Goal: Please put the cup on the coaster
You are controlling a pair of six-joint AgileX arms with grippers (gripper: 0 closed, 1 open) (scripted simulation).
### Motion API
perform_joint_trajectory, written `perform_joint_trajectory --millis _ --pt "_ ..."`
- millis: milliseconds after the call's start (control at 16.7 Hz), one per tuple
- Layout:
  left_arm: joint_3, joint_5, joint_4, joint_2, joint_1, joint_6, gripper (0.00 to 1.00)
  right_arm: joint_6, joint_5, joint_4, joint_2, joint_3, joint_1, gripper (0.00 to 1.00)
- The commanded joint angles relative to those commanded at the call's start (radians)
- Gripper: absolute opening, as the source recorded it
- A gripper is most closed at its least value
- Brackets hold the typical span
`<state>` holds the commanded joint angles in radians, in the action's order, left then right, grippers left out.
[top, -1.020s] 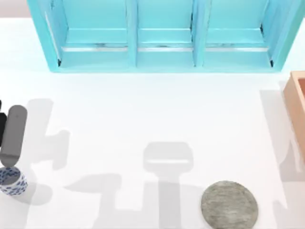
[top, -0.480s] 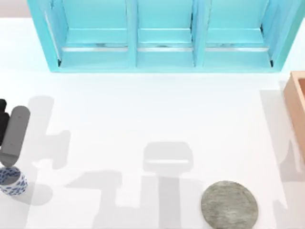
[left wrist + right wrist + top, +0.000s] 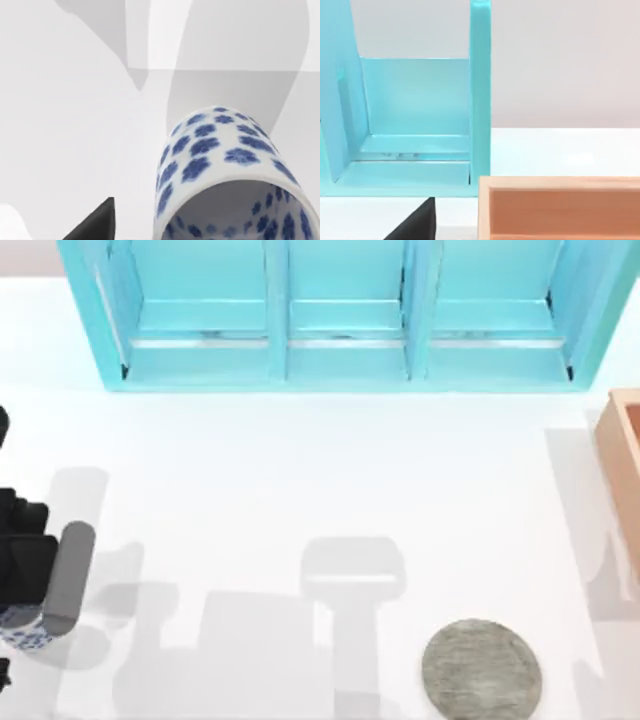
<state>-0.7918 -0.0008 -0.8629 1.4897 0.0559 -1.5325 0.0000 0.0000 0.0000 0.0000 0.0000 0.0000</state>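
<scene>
The left end effector [image 3: 30, 585] hovers directly over the small white ceramic cup with blue speckles [image 3: 22, 636] at the desk's left edge; I cannot tell its opening. A misaligned descent could tip the cup, well apart from the flat grey-green stone-like coaster [image 3: 481, 668].

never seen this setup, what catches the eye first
The turquoise shelf spans the table's far side. At the left edge the left arm hangs over the blue-speckled cup; the grey coaster lies far off, near front right. A wooden box sits at the right edge.
</scene>
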Motion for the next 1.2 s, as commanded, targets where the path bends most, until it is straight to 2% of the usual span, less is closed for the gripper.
perform_joint_trajectory --millis 360,1140,1200 --pt "0.045 0.0 0.056 0.02 -0.001 -0.003 1.0 0.0 0.0 0.0 0.0 0.0 0.0 1.0" --pt "0.045 0.0 0.056 0.02 -0.001 -0.003 0.02 0.0 0.0 0.0 0.0 0.0 0.0 1.0" --pt "0.045 0.0 0.056 0.02 -0.001 -0.003 0.0 0.0 0.0 0.0 0.0 0.0 0.0 1.0"
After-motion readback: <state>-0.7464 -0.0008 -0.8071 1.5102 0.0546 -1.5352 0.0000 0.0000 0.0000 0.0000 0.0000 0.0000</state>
